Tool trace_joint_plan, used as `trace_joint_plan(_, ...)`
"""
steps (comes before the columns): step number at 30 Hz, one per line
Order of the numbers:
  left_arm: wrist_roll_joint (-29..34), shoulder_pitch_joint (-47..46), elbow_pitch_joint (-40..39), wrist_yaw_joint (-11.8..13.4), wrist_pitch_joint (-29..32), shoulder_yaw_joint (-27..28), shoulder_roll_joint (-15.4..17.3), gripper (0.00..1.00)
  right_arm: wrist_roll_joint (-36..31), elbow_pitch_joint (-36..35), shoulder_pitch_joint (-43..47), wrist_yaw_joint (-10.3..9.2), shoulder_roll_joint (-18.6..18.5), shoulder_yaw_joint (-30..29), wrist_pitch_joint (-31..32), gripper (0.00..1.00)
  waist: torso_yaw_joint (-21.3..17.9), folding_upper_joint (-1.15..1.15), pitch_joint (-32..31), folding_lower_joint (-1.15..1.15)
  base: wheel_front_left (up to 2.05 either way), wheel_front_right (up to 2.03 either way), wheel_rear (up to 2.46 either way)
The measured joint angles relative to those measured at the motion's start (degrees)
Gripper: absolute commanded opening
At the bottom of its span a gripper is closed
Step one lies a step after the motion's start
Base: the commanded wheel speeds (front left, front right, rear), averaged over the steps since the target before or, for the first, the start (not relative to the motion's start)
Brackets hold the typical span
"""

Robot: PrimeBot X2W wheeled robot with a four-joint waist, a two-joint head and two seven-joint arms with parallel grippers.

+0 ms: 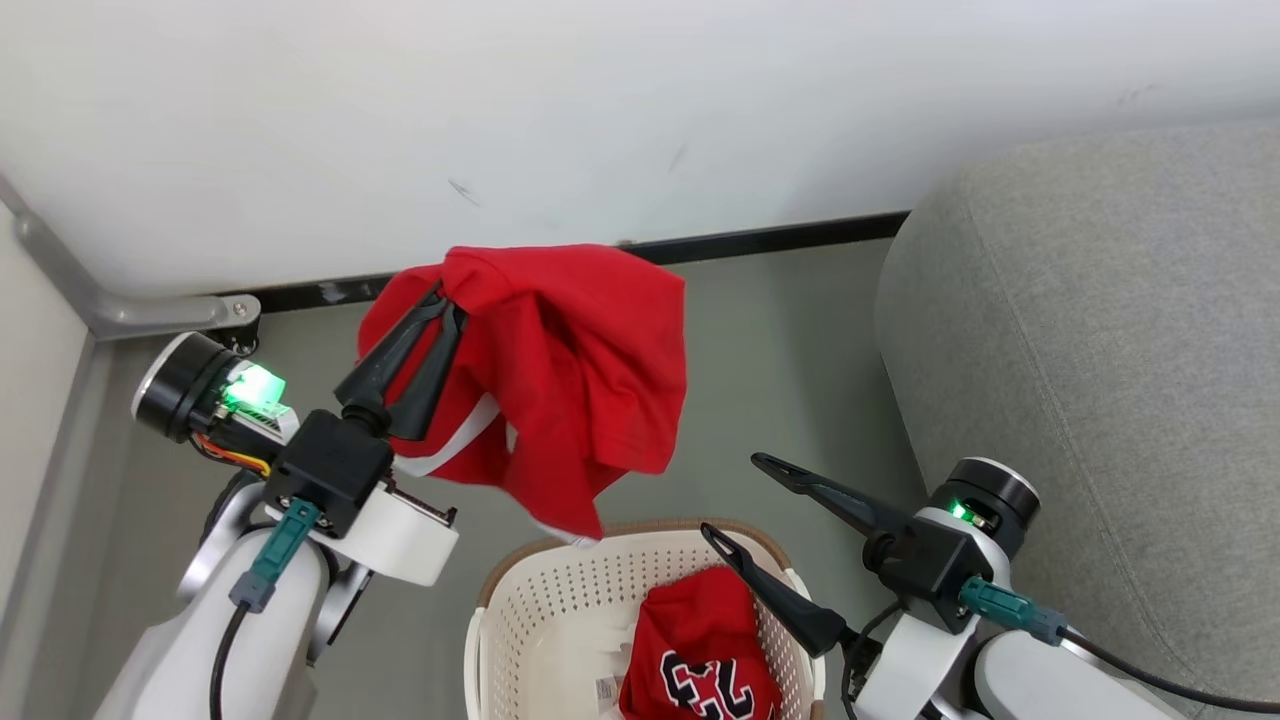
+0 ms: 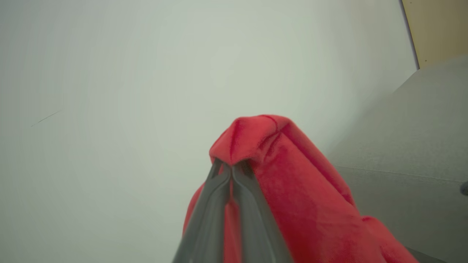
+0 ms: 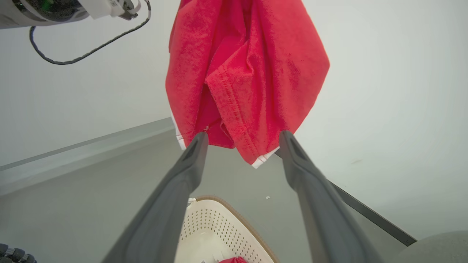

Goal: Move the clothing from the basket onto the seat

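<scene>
Left gripper (image 1: 450, 302) clamps the plain garment (image 1: 580, 370) above the basket (image 1: 545, 610); right gripper (image 1: 732, 495) gapes empty; jersey (image 1: 700, 640) inside, partly cropped.

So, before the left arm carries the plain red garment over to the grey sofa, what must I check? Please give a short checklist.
1. Left gripper shut on the plain bright red soft garment: ok.
2. Garment hem hanging free above the cream-white perforated plastic basket: ok.
3. Right gripper open, holding nothing: ok.
4. Large light-grey woven-fabric sofa in view at the robot's right: ok.
5. Basket emptied: not ok, the red jersey numbered 23 lies inside.
</scene>
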Motion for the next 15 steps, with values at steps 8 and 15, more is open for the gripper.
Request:
trace_joint_plan(8, -0.5, 0.7, -1.0, -0.8, 0.0, -2.4, -0.9, 0.00, 0.0, 0.1, 0.1, 0.00, -1.8, 0.9, 0.6, 1.00, -0.1, 0.00, -3.2, 0.00, 0.00, 0.00, 0.00)
trace_joint_plan(15, -0.5, 0.7, -2.2, -1.8, 0.5, -5.1, -2.5, 0.00, 0.6, 0.7, 0.1, 0.00, -1.6, 3.6, 1.1, 1.00, 0.0, 0.00, -5.2, 0.00, 0.00, 0.00, 0.00)
